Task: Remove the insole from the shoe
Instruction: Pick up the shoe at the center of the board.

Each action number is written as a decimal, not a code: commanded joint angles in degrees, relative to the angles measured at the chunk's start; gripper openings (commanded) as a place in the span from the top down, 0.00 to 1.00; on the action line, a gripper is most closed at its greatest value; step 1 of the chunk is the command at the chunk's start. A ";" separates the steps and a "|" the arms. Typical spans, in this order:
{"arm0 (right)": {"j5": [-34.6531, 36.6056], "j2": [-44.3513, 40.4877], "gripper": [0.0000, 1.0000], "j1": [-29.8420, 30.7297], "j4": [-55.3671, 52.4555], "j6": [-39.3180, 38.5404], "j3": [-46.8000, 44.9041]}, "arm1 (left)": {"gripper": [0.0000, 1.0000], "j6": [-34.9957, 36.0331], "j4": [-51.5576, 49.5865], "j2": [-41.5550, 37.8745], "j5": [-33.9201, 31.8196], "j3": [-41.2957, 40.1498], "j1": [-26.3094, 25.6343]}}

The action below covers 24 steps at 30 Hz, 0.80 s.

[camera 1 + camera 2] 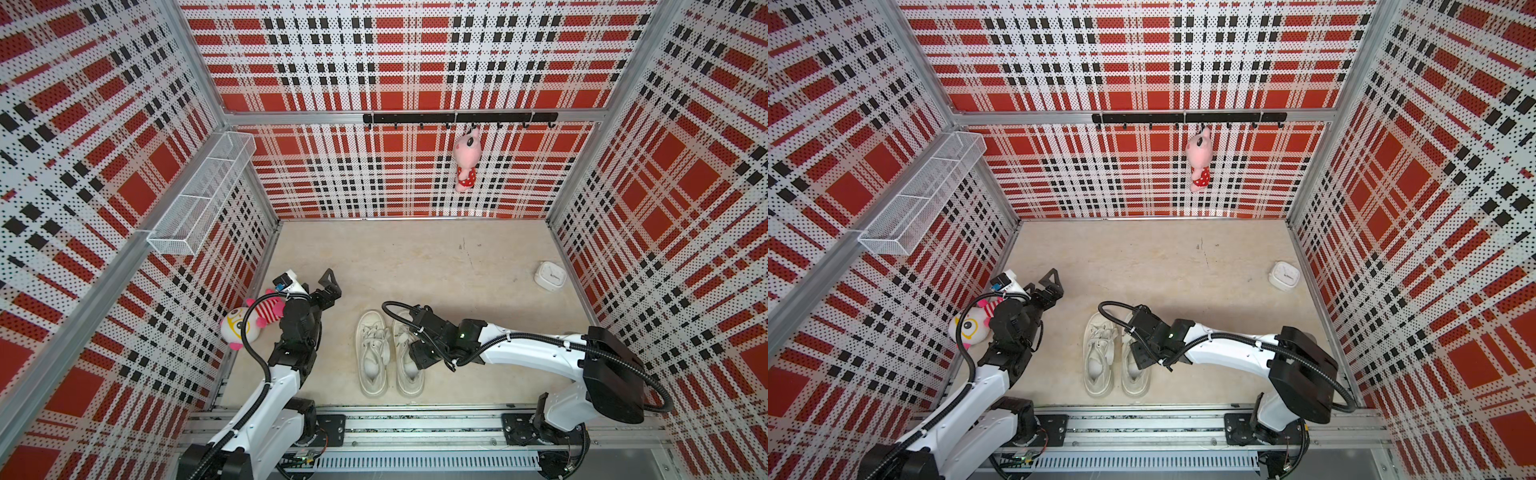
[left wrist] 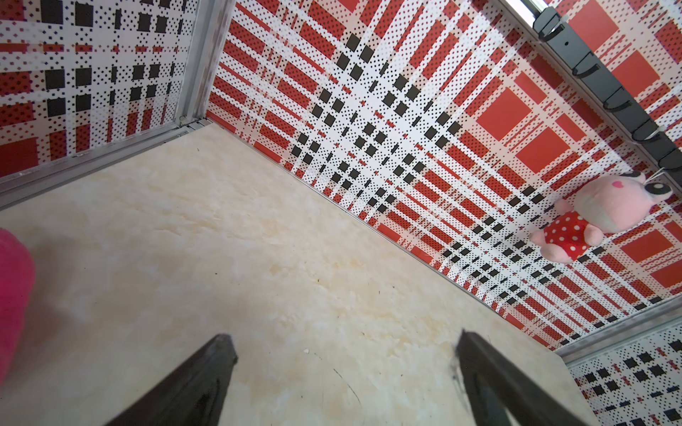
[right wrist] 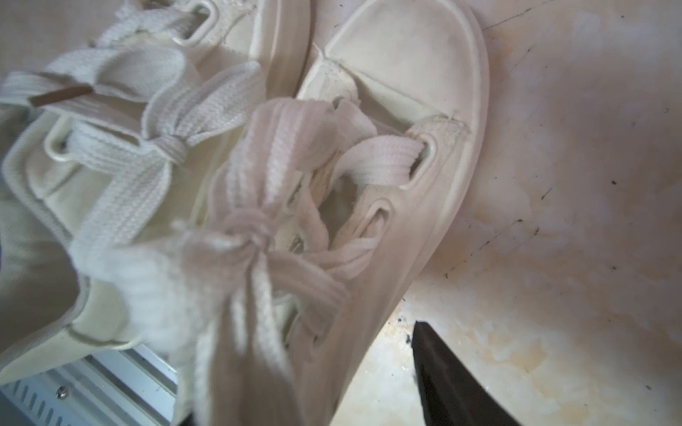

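Two cream lace-up shoes lie side by side near the front of the floor: the left shoe point(image 1: 371, 353) and the right shoe point(image 1: 409, 374) point(image 3: 424, 73). My right gripper point(image 1: 419, 359) hangs over the right shoe's opening, at its outer side. In the right wrist view one dark finger point(image 3: 443, 376) stands outside the shoe's wall with a strip of floor between them. The other finger is hidden behind the laces point(image 3: 258, 228). The insole is partly hidden inside the shoe by laces and gripper. My left gripper point(image 1: 332, 286) point(image 2: 343, 343) hovers open over bare floor, left of the shoes.
A striped plush doll point(image 1: 249, 326) lies by the left wall beside my left arm. A white clock point(image 1: 549, 275) sits at the right wall. A pink plush point(image 1: 466, 164) hangs from the hook rail point(image 1: 415, 118). A wire basket point(image 1: 199, 195) is mounted on the left wall.
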 commanded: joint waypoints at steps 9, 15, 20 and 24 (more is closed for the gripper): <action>9.46 -1.69 0.80 0.16 1.36 2.00 0.85 | 0.02 0.98 -0.60 -0.93 0.25 0.34 0.95; 10.64 -4.92 1.00 -1.67 0.00 0.85 1.73 | 0.02 2.98 -2.78 -2.56 -0.12 2.34 1.29; 7.47 -9.26 1.00 -6.87 1.22 -1.10 1.61 | 0.02 5.42 -3.65 -3.36 0.45 3.65 1.14; 6.09 -12.35 1.00 -12.26 3.86 -2.85 0.60 | 0.02 7.50 -4.10 -2.97 2.00 4.80 -0.03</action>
